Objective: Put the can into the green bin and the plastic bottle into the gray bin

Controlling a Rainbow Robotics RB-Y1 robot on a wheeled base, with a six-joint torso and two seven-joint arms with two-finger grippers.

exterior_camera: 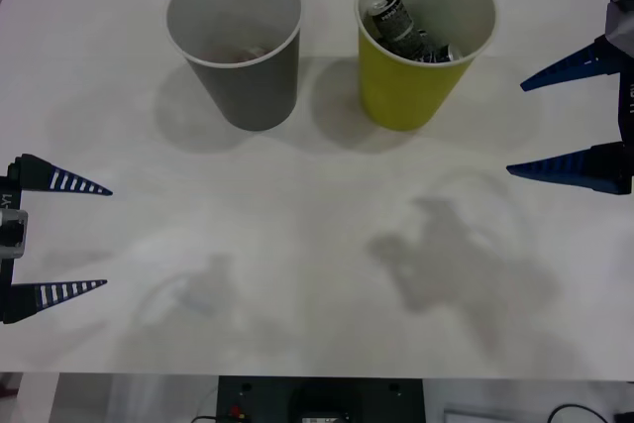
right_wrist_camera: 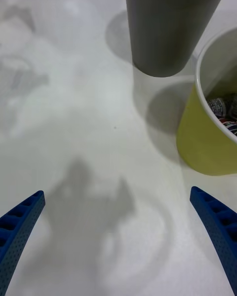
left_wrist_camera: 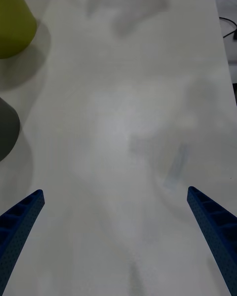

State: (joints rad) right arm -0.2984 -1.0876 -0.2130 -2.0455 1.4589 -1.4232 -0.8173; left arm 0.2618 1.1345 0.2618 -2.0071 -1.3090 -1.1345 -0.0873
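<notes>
Where the far half of the white surface (exterior_camera: 317,245) runs back from the robot, two tapered bins upright side by side, mouths up, apart by a narrow gap: one gray bin (exterior_camera: 238,47) toward the left, one green bin (exterior_camera: 416,81) toward the right. Inside the green bin, cans heaped against its white wall; the can (exterior_camera: 389,17) uppermost, lying tilted, long axis slanted rather than upright, silver top turned up and toward the bin's far-left wall, dark side with white print facing outward. Below and to its right, at least one more can (exterior_camera: 431,50), partly hidden, count past two not certain. In the right wrist view, printed can ends (right_wrist_camera: 219,111) glimpsed over the green bin's (right_wrist_camera: 202,143) rim, gray bin (right_wrist_camera: 165,29) just beyond it. Inside the gray bin, a faint pale shape near the bottom, too dim to name. Left pincer (exterior_camera: 84,237) at the left edge, level with the near half of the surface, blue ribbed fingers spread wide and pointing inward, nothing between them, well apart from both bins. Right pincer (exterior_camera: 540,126) at the right edge, just beside the green bin yet not touching, fingers likewise spread wide, pointing inward, pinching nothing.
</notes>
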